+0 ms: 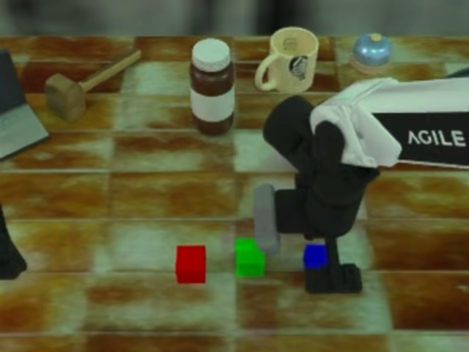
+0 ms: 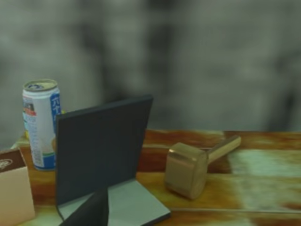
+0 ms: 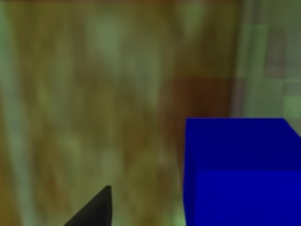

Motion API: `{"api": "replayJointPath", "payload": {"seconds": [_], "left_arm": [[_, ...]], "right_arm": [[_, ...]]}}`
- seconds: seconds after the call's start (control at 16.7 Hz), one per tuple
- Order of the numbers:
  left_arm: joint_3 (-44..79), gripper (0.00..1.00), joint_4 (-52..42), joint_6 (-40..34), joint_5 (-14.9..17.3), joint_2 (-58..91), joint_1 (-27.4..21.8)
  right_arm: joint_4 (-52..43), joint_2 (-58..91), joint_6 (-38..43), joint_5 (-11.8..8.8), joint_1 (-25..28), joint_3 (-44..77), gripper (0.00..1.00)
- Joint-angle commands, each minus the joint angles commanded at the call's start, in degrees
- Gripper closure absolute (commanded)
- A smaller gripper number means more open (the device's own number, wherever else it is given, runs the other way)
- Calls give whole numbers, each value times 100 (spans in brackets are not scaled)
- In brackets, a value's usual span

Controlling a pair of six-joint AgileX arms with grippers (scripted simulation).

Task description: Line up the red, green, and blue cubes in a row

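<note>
Top view first: the red cube (image 1: 190, 263), green cube (image 1: 249, 257) and blue cube (image 1: 315, 256) already sit in a rough row near the front of the desk (image 1: 146, 191), with similar gaps between them. The right gripper (image 1: 308, 253) is down at the blue cube, with a grey finger (image 1: 266, 218) just beside the green one and a dark finger (image 1: 333, 268) on the blue cube's right. It looks spread fairly wide, but I can't tell if it actually has hold of the blue cube.

My worry: that grey finger is so close to green that any sideways shuffle could nudge it out of line. The arm's bulk also hides the desk behind blue. The left gripper (image 1: 9, 253) is parked at the left edge, mostly cut off.

Left wrist view: just a mallet (image 2: 193, 167), a drink can (image 2: 41, 123), a dark upright panel (image 2: 101, 150) and part of a beige box. No cubes, and the fingers barely show.

Right wrist view: the blue cube fills one corner, very close, cut off by the frame. One dark fingertip (image 3: 96, 209) pokes in, apart from it; the other is out of view.
</note>
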Motion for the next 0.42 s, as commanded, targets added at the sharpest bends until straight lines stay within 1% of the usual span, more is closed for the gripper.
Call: {"api": "replayJointPath", "payload": {"seconds": [0.24, 0.42], "left_arm": [[0, 0, 0, 0, 0, 0, 0], [0, 0, 0, 0, 0, 0, 0]], "right_arm": [[-911, -321, -20, 1, 29, 528, 0], [-1211, -479, -34, 0, 50, 730, 0]]}}
